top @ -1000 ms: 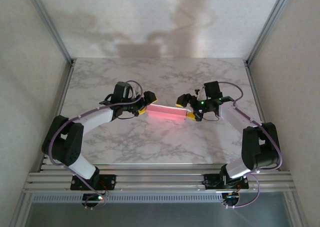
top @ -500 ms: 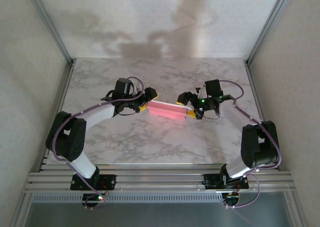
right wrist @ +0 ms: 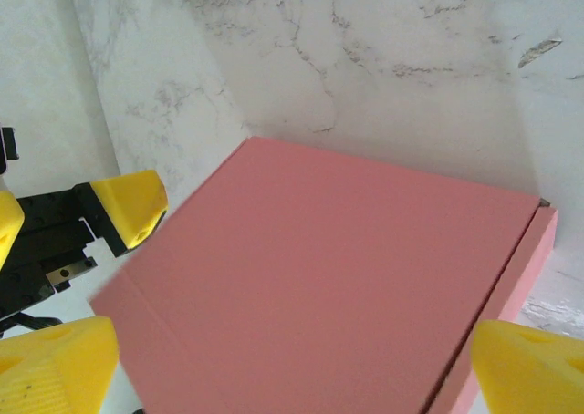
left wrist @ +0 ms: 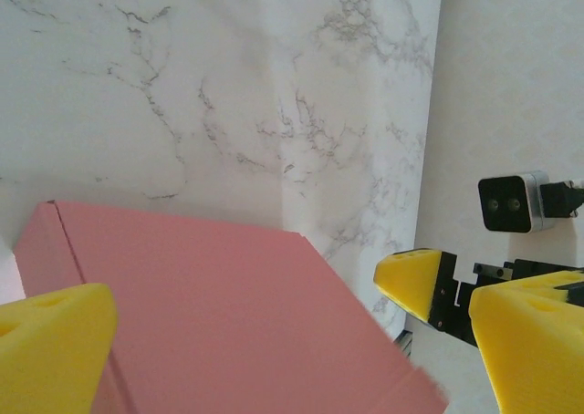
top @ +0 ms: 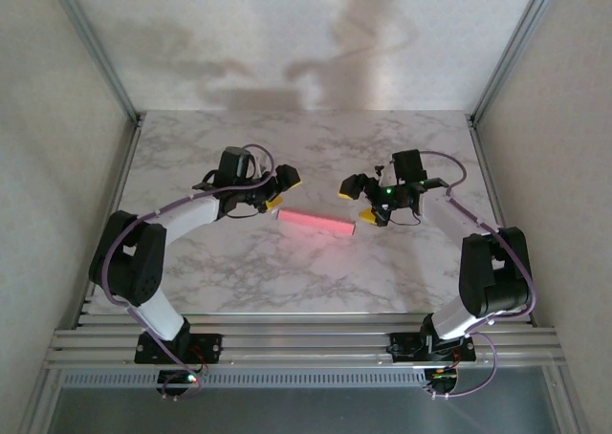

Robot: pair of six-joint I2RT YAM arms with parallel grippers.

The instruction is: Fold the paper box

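Pink paper box (top: 316, 222) | closed | between left tool (top: 280, 191), right tool (top: 356, 203) | unheld

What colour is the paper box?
The paper box is pink, clearest in the right wrist view.

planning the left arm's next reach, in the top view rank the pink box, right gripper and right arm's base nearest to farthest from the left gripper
From the left gripper:
1. paper box, just to its right and slightly nearer the bases.
2. right gripper, past the box's right end.
3. right arm's base, far off at the bottom right.
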